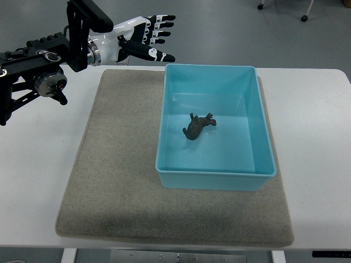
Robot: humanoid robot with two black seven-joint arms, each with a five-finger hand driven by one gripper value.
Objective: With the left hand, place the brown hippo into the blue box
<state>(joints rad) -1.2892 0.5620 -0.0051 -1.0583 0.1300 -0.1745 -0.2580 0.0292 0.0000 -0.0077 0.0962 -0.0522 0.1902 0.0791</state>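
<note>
I have the left hand (147, 37) up beyond the far-left corner of the blue box (215, 174), its arm reaching in from the left edge of the top view. The hand lies roughly level, fingers (162, 25) stretched out straight and slightly fanned toward the right, thumb lower and nearest the box corner. It holds nothing. The fingertips reach just past the box's far-left corner, seen against the floor (230, 27) past the back edge of the surface (312, 120).

The brown hippo (197, 126) lies inside the box, on its side, a little left of the box's centre, clear of all four walls.

The box sits on the right part of a grey mat (115, 164), its right wall close to the mat's right edge. Left of the box the mat is open and flat all the way to its left edge. Right of the box the surface runs bare to its own right edge, and a strip of mat lies free in front of the box's near wall.
</note>
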